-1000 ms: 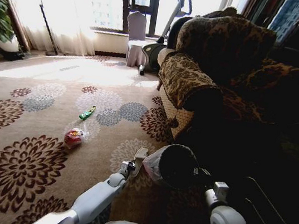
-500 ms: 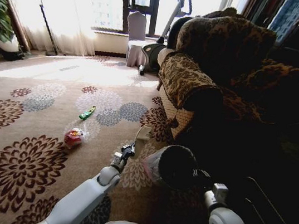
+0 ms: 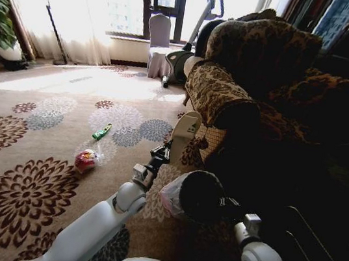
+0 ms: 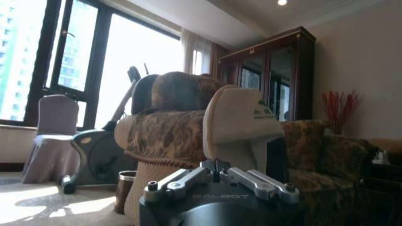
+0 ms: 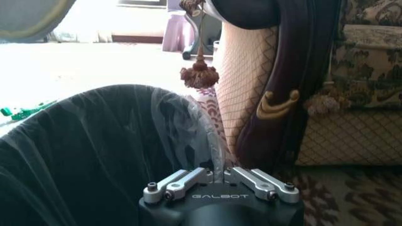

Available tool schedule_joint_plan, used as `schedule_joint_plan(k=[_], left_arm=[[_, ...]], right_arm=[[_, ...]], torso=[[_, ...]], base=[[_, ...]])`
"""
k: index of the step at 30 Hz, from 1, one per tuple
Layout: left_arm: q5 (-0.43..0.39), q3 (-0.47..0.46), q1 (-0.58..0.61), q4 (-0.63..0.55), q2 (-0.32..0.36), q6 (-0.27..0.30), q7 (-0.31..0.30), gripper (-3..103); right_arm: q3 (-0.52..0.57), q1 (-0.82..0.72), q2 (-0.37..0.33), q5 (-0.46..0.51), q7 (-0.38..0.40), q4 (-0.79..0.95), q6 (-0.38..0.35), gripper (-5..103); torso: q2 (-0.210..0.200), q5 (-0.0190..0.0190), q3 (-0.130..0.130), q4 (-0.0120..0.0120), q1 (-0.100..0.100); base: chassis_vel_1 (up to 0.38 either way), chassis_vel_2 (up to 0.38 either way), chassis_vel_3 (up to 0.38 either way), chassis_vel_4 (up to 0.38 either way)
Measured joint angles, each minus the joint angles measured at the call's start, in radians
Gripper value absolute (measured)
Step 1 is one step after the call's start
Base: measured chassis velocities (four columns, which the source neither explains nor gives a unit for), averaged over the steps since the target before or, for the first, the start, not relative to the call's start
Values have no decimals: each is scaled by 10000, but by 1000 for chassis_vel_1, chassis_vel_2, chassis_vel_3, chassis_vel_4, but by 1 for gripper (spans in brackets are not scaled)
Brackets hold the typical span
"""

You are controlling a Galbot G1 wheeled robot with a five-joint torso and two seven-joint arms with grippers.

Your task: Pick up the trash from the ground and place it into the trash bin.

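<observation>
- Our left gripper [image 3: 173,145] is clamped on a beige flat packet [image 3: 185,130], raised at 11 o'clock of the trash bin [image 3: 200,197], presumably for dropping in.
- Our right gripper [image 5: 218,176] pinches the bin's liner rim, holding it steady.
- Red-white packet [image 3: 86,160] and green wrapper [image 3: 101,132] lie on the carpet [image 3: 16,179].

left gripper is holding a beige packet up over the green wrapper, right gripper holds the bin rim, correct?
Not quite. The left gripper does hold the beige packet up, but beside the bin, not over the green wrapper, which lies farther off on the carpet; the head view shows this. The right gripper does hold the bin rim.
</observation>
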Motion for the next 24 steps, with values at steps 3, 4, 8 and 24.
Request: schedule_joint_plan(k=[3, 4, 8, 24], left_arm=[[-239, 931, -322, 167, 212, -653, 447, 0], [-239, 931, -322, 167, 212, -653, 447, 0], [-126, 1900, -592, 534, 75, -1200, 822, 0], [116, 2478, -273, 895, 626, -1030, 1029, -2]], right_arm=[[-9, 7, -103, -18, -21, -2, -9, 2], [-9, 7, -103, -18, -21, -2, -9, 2], [-129, 43, -78, -117, -87, -92, -46, 2], [-21, 124, -231, 106, -83, -65, -106, 2]], torso=[[0, 0, 0, 3, 0], [0, 0, 0, 3, 0], [0, 2, 0, 0, 0], [0, -1, 0, 1, 0]], base=[[0, 0, 0, 0], [0, 0, 0, 0], [0, 0, 0, 0], [0, 0, 0, 0]])
